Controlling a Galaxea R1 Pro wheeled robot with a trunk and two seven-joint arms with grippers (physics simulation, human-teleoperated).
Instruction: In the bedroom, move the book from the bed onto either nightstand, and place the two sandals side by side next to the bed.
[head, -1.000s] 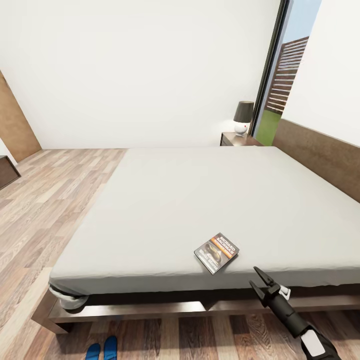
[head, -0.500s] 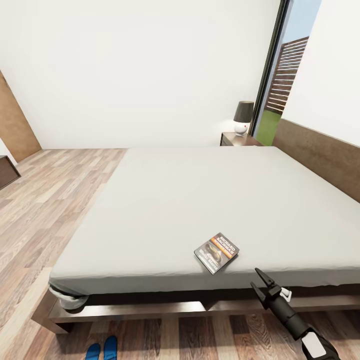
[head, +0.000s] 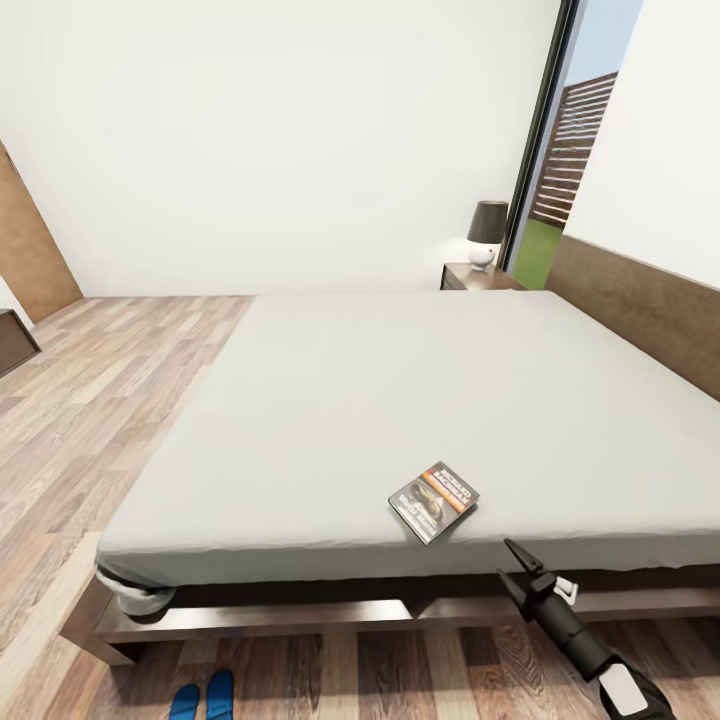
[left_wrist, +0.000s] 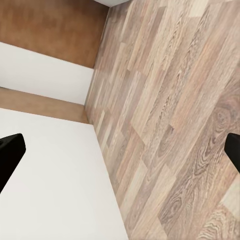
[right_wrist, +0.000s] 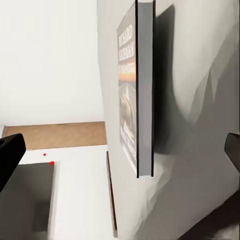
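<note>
Right claw (head: 518, 566) released, arm angled up toward bed (head: 400, 400) edge | I see one book (head: 434, 501) flat on mattress just beyond claw | two sandals (head: 203, 697) paired on floor | left claw (left_wrist: 120, 150) spread

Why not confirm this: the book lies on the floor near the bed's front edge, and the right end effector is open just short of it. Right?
Wrong in one respect: the book lies on the bed, on its mattress near the front edge, as the head view shows. The right end effector is indeed open just short of it.
</note>
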